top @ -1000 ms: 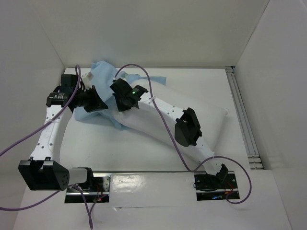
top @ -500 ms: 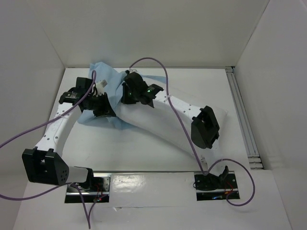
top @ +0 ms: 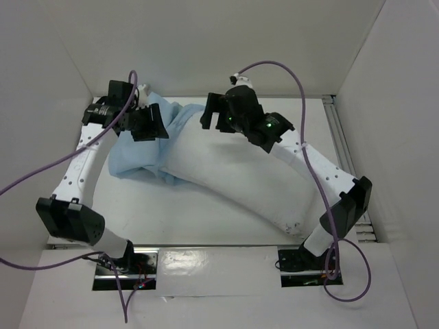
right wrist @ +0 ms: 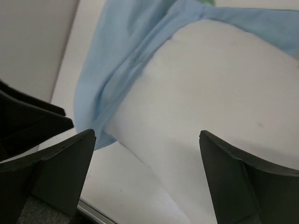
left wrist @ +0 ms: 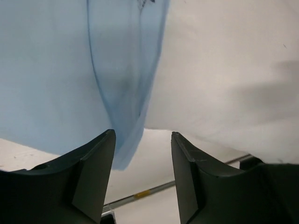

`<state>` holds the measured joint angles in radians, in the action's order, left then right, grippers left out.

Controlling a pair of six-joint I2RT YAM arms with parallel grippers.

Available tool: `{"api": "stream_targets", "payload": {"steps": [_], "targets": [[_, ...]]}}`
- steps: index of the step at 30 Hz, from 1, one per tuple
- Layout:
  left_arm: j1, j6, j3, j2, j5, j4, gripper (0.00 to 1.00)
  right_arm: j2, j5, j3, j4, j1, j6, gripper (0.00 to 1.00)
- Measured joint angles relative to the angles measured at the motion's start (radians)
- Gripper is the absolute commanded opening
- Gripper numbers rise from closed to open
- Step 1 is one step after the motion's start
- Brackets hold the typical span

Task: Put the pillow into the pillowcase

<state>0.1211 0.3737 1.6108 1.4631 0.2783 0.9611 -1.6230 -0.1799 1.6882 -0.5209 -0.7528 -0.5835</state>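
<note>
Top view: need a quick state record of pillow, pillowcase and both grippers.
pillow: white, lying diagonally on the table, far-left end inside the pillowcase, most of it bare
pillowcase: pale blue, bunched over the pillow's far-left end
left gripper: open, empty, over the pillowcase
right gripper: wide open, empty, over the pillow near the cloth's edge
task: not done

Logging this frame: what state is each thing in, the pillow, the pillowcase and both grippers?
pillow: lying diagonally, far-left end inside the pillowcase, most of it uncovered.
pillowcase: rumpled, pale blue side up, drawn over only one end of the pillow.
left gripper: open, holding nothing.
right gripper: wide open, holding nothing.
</note>
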Motion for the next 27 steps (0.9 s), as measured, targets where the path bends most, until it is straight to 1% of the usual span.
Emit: {"api": "stream_targets", "payload": {"steps": [3,4,9,11,14,16,18,19,20,22,24,25,26,27], "targets": [[0.040,0.004,0.075,0.098,-0.089,-0.013,0.68,0.009,-0.050,0.023,-0.104,0.089,0.011,0.99],[0.054,0.004,0.098,0.134,-0.118,-0.020,0.72,0.008,-0.064,0.023,-0.138,0.124,0.016,0.99],[0.130,0.016,0.239,0.317,-0.239,-0.044,0.72,-0.002,-0.096,-0.009,-0.294,0.336,0.036,0.99],[0.152,0.018,0.273,0.360,-0.269,-0.048,0.69,-0.002,-0.103,-0.034,-0.338,0.395,0.042,0.99],[0.182,0.019,0.308,0.406,-0.308,-0.048,0.64,0.001,-0.101,-0.086,-0.384,0.449,0.045,0.99],[0.193,0.020,0.327,0.433,-0.328,-0.047,0.57,0.010,-0.092,-0.131,-0.402,0.479,0.046,0.99],[0.199,0.022,0.341,0.457,-0.352,-0.047,0.40,0.023,-0.078,-0.176,-0.417,0.504,0.046,0.99],[0.201,0.023,0.346,0.468,-0.362,-0.048,0.25,0.029,-0.071,-0.193,-0.418,0.513,0.045,0.99],[0.201,0.021,0.350,0.481,-0.373,-0.045,0.15,0.035,-0.067,-0.205,-0.418,0.519,0.046,0.99],[0.202,0.020,0.365,0.502,-0.385,-0.037,0.01,0.055,-0.061,-0.237,-0.407,0.533,0.047,0.99],[0.202,0.020,0.387,0.518,-0.388,-0.027,0.00,0.077,-0.042,-0.278,-0.385,0.538,0.048,0.99],[0.202,0.019,0.401,0.525,-0.385,-0.019,0.00,0.089,-0.029,-0.307,-0.362,0.539,0.051,0.97],[0.203,0.019,0.414,0.527,-0.379,-0.016,0.00,0.098,-0.010,-0.332,-0.343,0.539,0.055,0.92],[0.205,0.019,0.425,0.528,-0.372,-0.015,0.00,0.103,0.013,-0.359,-0.313,0.539,0.059,0.82]]}}
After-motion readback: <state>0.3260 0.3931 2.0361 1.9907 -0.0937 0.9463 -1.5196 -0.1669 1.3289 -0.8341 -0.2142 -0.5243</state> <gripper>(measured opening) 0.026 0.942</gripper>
